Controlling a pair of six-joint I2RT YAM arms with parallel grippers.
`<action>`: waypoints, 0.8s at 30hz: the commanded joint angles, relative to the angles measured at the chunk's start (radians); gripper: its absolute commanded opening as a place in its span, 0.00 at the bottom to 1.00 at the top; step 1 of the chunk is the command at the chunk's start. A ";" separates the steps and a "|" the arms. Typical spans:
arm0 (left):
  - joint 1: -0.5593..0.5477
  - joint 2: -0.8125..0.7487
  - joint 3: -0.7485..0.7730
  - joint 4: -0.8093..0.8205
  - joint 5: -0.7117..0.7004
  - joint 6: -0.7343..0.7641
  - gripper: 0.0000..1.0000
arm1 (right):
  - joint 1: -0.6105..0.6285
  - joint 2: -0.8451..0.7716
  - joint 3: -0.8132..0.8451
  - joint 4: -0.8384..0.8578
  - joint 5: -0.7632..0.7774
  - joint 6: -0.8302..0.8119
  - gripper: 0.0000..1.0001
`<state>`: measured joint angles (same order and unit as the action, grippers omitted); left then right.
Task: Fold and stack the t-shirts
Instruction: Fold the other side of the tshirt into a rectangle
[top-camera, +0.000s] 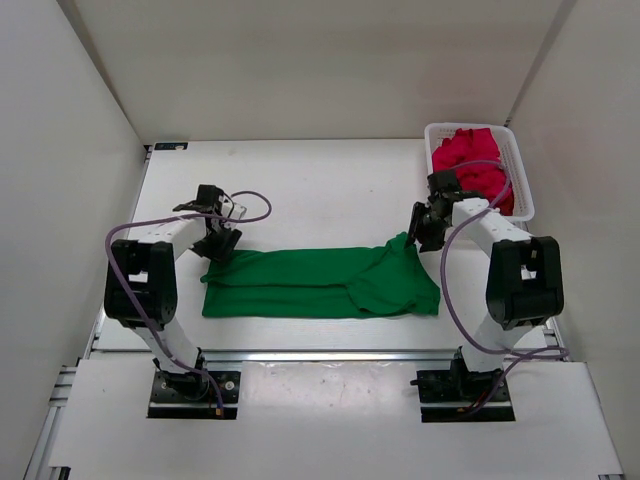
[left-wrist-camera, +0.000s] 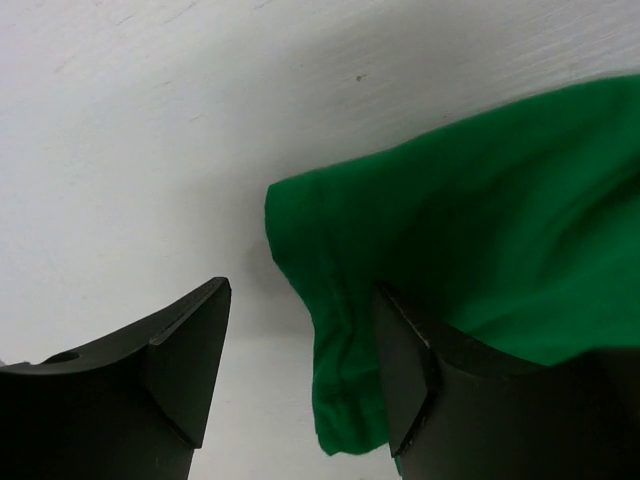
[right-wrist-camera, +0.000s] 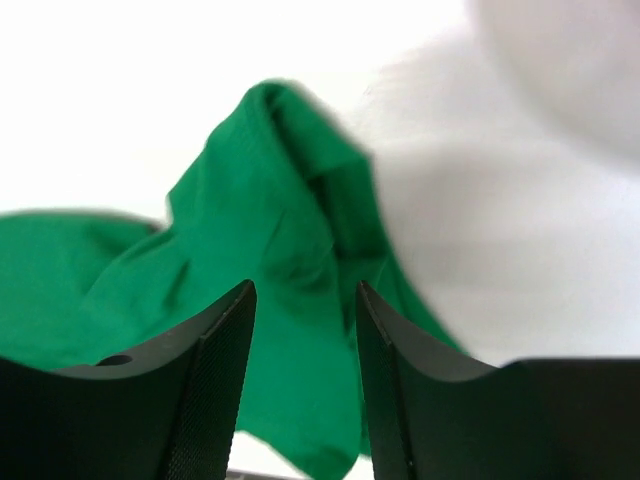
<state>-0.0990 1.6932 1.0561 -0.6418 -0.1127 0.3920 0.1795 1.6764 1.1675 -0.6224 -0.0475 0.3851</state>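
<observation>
1. The left claw (top-camera: 221, 238) (left-wrist-camera: 300, 360) stands open and holds nothing. It hangs just over the far left corner of the green shirt (top-camera: 320, 285) (left-wrist-camera: 480, 230). The hem edge lies below, near one finger, and is not pinched.
2. The right claw (top-camera: 426, 230) (right-wrist-camera: 305, 300) is also open and empty. It is just above a raised peak of the green shirt (right-wrist-camera: 270, 200) at the far right corner of the cloth.
3. The green shirt lies as one long folded band on the surface (top-camera: 300, 190). It runs parallel to the near edge, between the two arms.
4. Judging by this, the lengthwise fold is laid and the crosswise fold comes next.
5. To do it well, press the raised peak flat first, or it will bulk up inside the fold.
6. Take one end at both of its corners and pinch all the layers together, not only the top one.
7. Carry that end low and level toward the other end, and line up the edges before letting go.
8. Count: one green shirt, two claws, one basket (top-camera: 521, 190).
9. The basket sits at the far right corner of the surface and holds the red shirts (top-camera: 475, 165). They are heaped together, so I cannot tell how many there are.
</observation>
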 joint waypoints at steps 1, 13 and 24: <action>0.005 -0.006 0.030 0.042 -0.001 -0.039 0.69 | -0.009 0.051 0.031 0.050 0.005 -0.022 0.50; 0.004 0.049 0.028 0.067 0.018 -0.076 0.00 | -0.025 0.148 0.038 0.141 -0.032 0.012 0.01; 0.150 0.022 0.036 -0.001 -0.045 -0.143 0.00 | -0.057 0.074 0.015 0.202 0.009 0.078 0.00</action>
<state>0.0307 1.7496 1.0679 -0.6193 -0.1326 0.2691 0.1333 1.7832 1.1797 -0.4759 -0.0517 0.4431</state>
